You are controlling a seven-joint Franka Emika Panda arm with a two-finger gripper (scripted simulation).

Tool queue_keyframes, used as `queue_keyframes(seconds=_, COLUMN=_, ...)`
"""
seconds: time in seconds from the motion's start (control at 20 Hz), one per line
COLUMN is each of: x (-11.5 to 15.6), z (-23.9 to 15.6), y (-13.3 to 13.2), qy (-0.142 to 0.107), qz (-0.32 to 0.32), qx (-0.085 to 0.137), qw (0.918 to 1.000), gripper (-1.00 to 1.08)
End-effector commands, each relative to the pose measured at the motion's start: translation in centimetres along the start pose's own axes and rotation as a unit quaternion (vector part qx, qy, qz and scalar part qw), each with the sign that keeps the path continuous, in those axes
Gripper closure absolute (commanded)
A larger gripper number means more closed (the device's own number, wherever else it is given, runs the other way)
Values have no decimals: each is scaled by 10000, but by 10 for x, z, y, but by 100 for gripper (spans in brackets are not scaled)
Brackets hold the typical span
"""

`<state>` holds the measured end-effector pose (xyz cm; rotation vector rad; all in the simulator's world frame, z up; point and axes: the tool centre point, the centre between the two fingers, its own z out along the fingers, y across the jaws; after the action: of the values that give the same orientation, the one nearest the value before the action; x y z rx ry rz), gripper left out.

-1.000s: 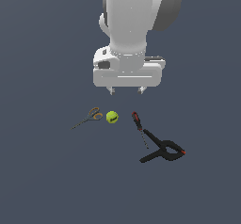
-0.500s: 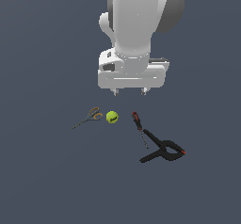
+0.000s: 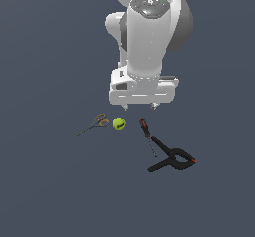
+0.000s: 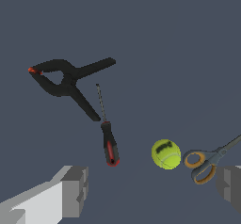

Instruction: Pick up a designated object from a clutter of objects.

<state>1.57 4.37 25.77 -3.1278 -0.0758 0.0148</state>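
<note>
Just below the tool (image 3: 140,106), screwdriver (image 3: 145,129)

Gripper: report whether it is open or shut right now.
Open. In the wrist view the gripper has its two fingers spread wide apart with nothing between them, above the screwdriver.

We see a screwdriver (image 4: 110,148) with a black handle striped red along its length and red at the butt, its shaft dark grey. The clamp (image 4: 68,82) is black with small red tips. The ball (image 4: 166,154) is yellow-green with a dark mark on it. The scissors (image 4: 207,162) have orange handle loops and grey blades. The counter (image 3: 50,191) is a flat dark slate blue. The arm (image 3: 149,37) is white with grey shading, and the claw (image 4: 146,190) has grey fingers.
</note>
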Motion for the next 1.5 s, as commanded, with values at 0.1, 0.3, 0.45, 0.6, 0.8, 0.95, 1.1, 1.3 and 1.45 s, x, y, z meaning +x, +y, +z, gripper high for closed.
queue_keyframes(seconds=0.1, x=5, z=36, y=-10, qy=3, qz=-197, qx=-40, qw=9998, gripper=-92)
queue_keyframes(seconds=0.3, x=7, z=77, y=-22, qy=12, qz=-438, qx=-73, qw=9990, gripper=-92)
queue_keyframes(seconds=0.45, x=6, z=110, y=-32, qy=19, qz=-633, qx=-87, qw=9980, gripper=-92)
queue_keyframes(seconds=0.6, x=3, z=137, y=-41, qy=25, qz=-800, qx=-90, qw=9968, gripper=-92)
queue_keyframes(seconds=0.8, x=-1, z=165, y=-50, qy=31, qz=-973, qx=-85, qw=9952, gripper=-92)
queue_keyframes(seconds=0.95, x=-5, z=180, y=-56, qy=35, qz=-1066, qx=-79, qw=9943, gripper=-92)
queue_keyframes(seconds=1.1, x=-7, z=189, y=-59, qy=37, qz=-1126, qx=-73, qw=9936, gripper=-92)
queue_keyframes(seconds=1.3, x=-8, z=194, y=-60, qy=38, qz=-1154, qx=-70, qw=9933, gripper=-92)
queue_keyframes(seconds=1.45, x=-8, z=194, y=-60, qy=31, qz=-1146, qx=-71, qw=9934, gripper=-92)
